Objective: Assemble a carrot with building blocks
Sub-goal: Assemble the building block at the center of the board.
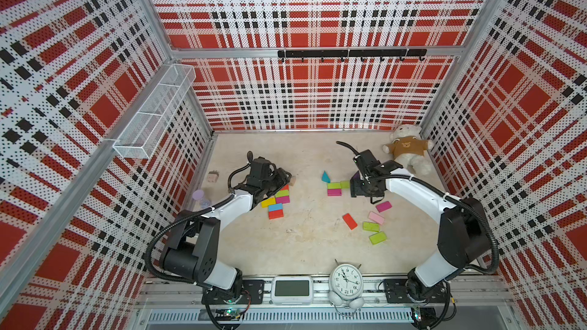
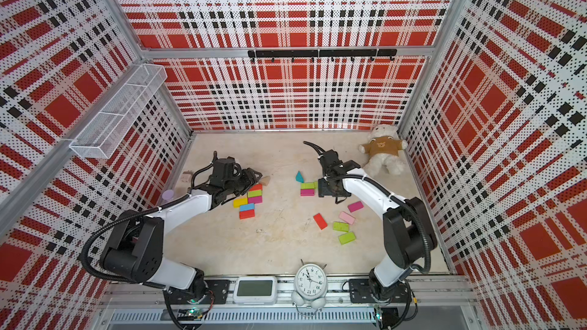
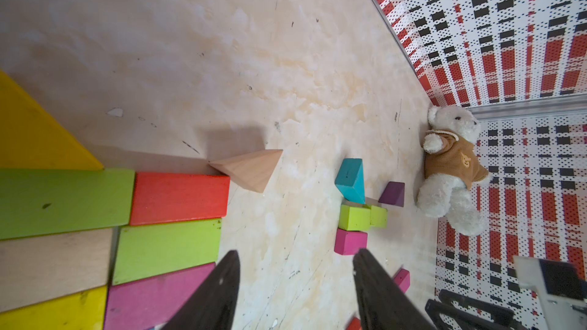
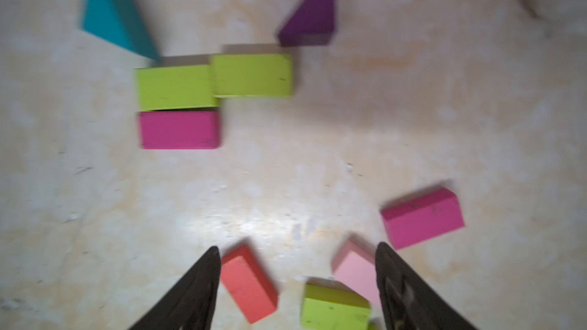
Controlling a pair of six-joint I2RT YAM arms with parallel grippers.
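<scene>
Building blocks lie in three groups on the beige floor. On the left is a packed patch of red, green, magenta, yellow and blue blocks (image 1: 275,203), with a tan triangle (image 3: 251,169) at its far end. My left gripper (image 3: 295,268) hangs open and empty at this patch's edge. Mid-table, a teal triangle (image 4: 114,14), a purple triangle (image 4: 311,14), two green blocks (image 4: 216,80) and a magenta one (image 4: 179,129) sit together. My right gripper (image 4: 297,258) is open, raised over loose red (image 4: 249,284), pink (image 4: 357,269), green (image 4: 333,307) and magenta (image 4: 422,217) blocks. That view is blurred.
A teddy bear (image 1: 408,150) lies in the back right corner. A beige plug cube (image 1: 212,176) and a pale purple hourglass toy (image 1: 201,198) sit by the left wall. An alarm clock (image 1: 346,280) and a digital clock (image 1: 292,288) stand at the front edge.
</scene>
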